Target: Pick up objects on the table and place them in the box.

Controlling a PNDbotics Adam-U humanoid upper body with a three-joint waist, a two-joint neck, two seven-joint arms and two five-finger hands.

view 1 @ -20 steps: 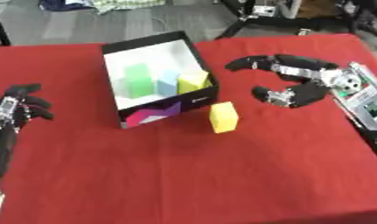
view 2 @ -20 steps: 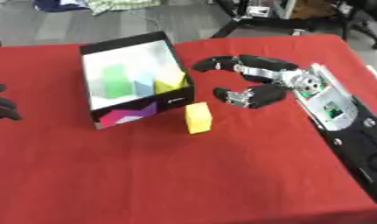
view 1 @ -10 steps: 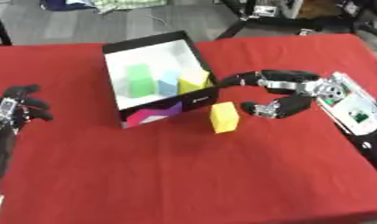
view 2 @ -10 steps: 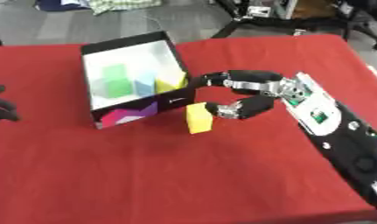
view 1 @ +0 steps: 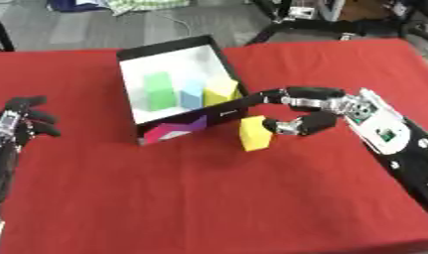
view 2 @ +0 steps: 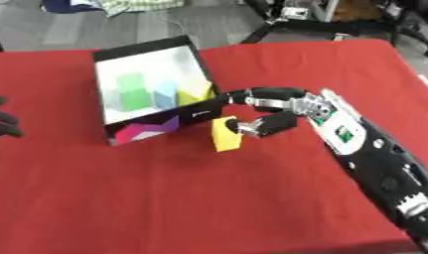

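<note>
A yellow block (view 1: 253, 133) stands on the red table just in front of the box's right front corner. My right hand (view 1: 328, 110) comes in from the right and is open over it: the thumb hovers above the block's right side and the fingers (view 1: 282, 95) stretch past its far side along the box wall. The black box (view 1: 165, 44) has a white inside and a colourful front panel. It holds a green block (view 1: 158, 92), a light blue block (view 1: 192, 94) and a yellow block (view 1: 221, 89). My left hand (view 1: 22, 121) rests open at the left edge.
The red tablecloth (view 1: 208, 198) stretches bare toward the front. Beyond the far table edge are a grey floor, black chair bases (view 1: 295, 20) and a bundle of cloth (view 1: 139, 4).
My right hand has come down toward the yellow block, so that its thumb is now just above it. The block and the left hand have stayed in place.
</note>
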